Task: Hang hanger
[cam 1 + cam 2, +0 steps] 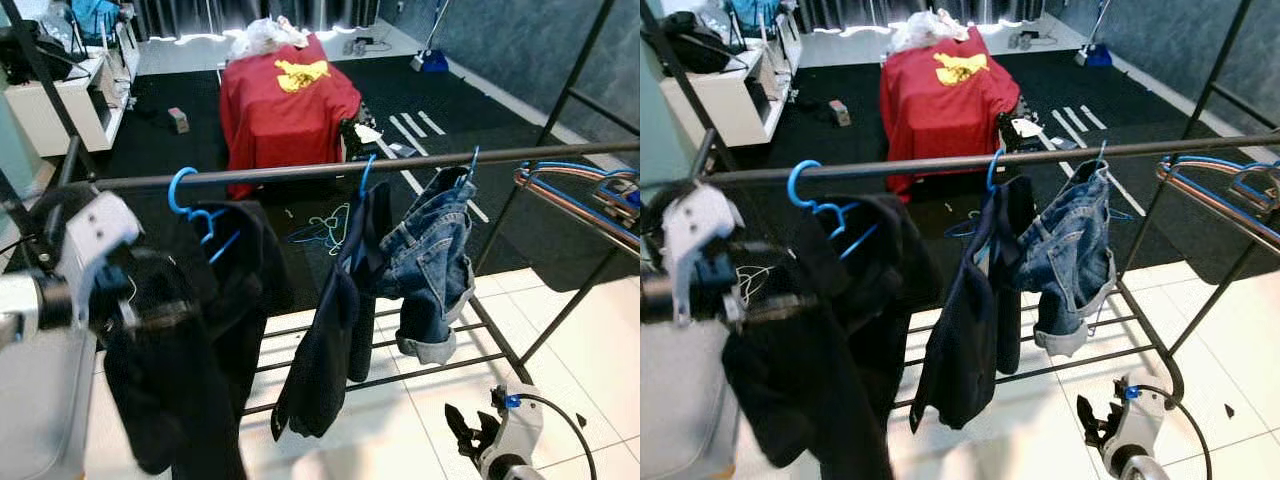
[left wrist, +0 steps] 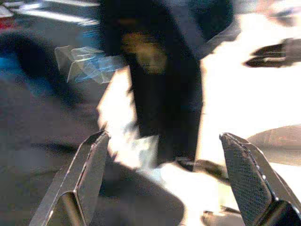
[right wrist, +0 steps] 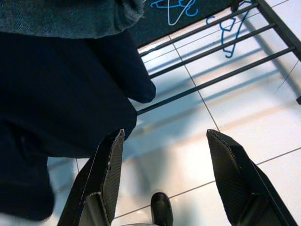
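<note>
A blue hanger (image 1: 187, 203) carrying a black garment (image 1: 190, 360) has its hook over the dark rail (image 1: 300, 172) of the clothes rack, near the rail's left end. My left arm is raised beside it. In the blurred left wrist view my left gripper (image 2: 160, 136) is open, with black cloth (image 2: 164, 84) just beyond the fingertips. Further right on the rail hang a navy garment (image 1: 335, 330) on a blue hanger (image 1: 366, 176) and jeans (image 1: 430, 260). My right gripper (image 1: 466, 426) is low over the white tiles, open with nothing between its fingers (image 3: 110, 160).
The rack's lower bars (image 1: 420, 340) cross in front of me. More blue hangers hang at the rack's right end. Loose blue hangers (image 1: 325, 228) lie on the dark carpet. Behind are red-draped furniture (image 1: 285, 110) and a white shelf (image 1: 60, 105).
</note>
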### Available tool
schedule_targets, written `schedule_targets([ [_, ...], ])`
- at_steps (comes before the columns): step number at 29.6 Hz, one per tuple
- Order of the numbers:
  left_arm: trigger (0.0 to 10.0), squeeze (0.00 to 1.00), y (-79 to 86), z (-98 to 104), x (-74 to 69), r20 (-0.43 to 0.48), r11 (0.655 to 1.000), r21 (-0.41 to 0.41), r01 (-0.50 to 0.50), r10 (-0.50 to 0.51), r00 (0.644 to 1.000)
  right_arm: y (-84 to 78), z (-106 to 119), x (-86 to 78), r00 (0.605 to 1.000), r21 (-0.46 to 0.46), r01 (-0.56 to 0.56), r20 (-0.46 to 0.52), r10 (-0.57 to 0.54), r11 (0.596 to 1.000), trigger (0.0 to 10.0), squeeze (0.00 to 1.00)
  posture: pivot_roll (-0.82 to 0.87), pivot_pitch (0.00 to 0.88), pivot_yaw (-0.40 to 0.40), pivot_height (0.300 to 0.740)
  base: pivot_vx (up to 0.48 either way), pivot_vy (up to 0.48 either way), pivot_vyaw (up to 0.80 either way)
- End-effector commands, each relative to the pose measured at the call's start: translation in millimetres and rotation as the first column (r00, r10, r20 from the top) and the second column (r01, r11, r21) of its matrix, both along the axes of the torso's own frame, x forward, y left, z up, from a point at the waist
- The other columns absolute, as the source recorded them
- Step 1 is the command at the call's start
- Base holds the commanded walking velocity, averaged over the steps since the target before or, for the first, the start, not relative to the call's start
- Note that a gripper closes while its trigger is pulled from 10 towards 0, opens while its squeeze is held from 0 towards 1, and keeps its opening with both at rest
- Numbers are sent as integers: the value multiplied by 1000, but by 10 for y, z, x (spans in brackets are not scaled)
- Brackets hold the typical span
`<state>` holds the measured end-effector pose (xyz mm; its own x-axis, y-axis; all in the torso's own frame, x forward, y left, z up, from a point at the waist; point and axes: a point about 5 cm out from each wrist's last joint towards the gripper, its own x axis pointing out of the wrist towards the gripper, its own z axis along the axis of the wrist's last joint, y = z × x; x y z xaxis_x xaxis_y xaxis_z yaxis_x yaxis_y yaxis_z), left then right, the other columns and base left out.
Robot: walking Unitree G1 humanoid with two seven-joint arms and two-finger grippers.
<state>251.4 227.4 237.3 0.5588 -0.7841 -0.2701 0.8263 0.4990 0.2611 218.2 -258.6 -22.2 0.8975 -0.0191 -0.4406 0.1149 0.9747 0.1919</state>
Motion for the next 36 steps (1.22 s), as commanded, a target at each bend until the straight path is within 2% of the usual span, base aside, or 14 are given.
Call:
schedule_targets([
  [1,10000,0,-137,29,18,35,995,-95,37,-34,999,-1,-15,-25,1000,6,6,-11,-6,1000,10000,0,-47,110,-12,740,0,0,0],
  [3,10000,0,-316,16,123,74,973,-231,8,9,997,-3,-12,-22,1000,6,7,-10,-6,1000,10000,0,-50,110,-12,740,0,0,0],
  [5,10000,0,-353,10,145,77,967,-255,0,21,997,-3,-11,-22,1000,6,7,-10,-7,1000,10000,0,-50,110,-12,740,0,0,0],
  [7,10000,0,-594,-91,129,48,936,-350,22,-6,999,-5,-7,-21,1000,6,10,-8,-10,1000,10000,0,-55,111,-9,740,0,-388,0],
  [10,10000,0,-756,-141,97,19,905,-423,36,-31,999,-6,-3,-19,1000,5,12,-7,-12,1000,10000,0,-55,111,-9,740,0,-470,0],
  [16,10000,0,-843,-226,74,-37,884,-467,11,-32,999,-7,-1,-15,1000,6,11,-7,-11,1000,10000,0,-50,111,-9,740,0,-469,0],
  [23,10000,0,-917,-310,232,-50,866,-473,-163,158,986,-8,2,-13,1000,6,13,-6,-13,1000,10000,0,-51,110,-10,740,0,-423,0],
  [28,10000,0,-859,-323,415,-12,829,-429,-357,390,921,-6,1,-13,1000,7,13,-6,-13,1000,10000,0,-51,110,-8,740,0,-61,0],
  [29,10000,0,-797,-306,473,24,804,-406,-433,484,875,-3,0,-15,1000,7,13,-6,-13,1000,10000,0,-52,110,-6,740,0,0,0],
  [30,10000,0,-797,-306,473,24,804,-406,-433,484,875,-3,0,-15,1000,7,13,-6,-13,1000,10000,0,-52,110,-6,740,0,0,0],
  [31,10000,0,-704,-276,532,75,768,-371,-522,585,808,1,-1,-17,1000,8,13,-5,-13,1000,10000,0,-50,112,-5,740,0,0,0],
  [32,10000,0,-704,-276,532,75,768,-371,-522,585,808,1,-1,-17,1000,8,13,-5,-13,1000,10000,0,-50,112,-5,740,0,0,0],
  [34,10000,0,-578,-268,577,165,746,-282,-603,657,736,6,-1,-16,1000,9,13,-4,-13,1000,10000,0,-50,111,-4,740,0,0,0],
  [36,10000,0,-538,-267,590,183,732,-264,-628,677,713,8,0,-14,1000,9,13,-4,-13,1000,10000,0,-49,111,-5,740,0,0,0],
])
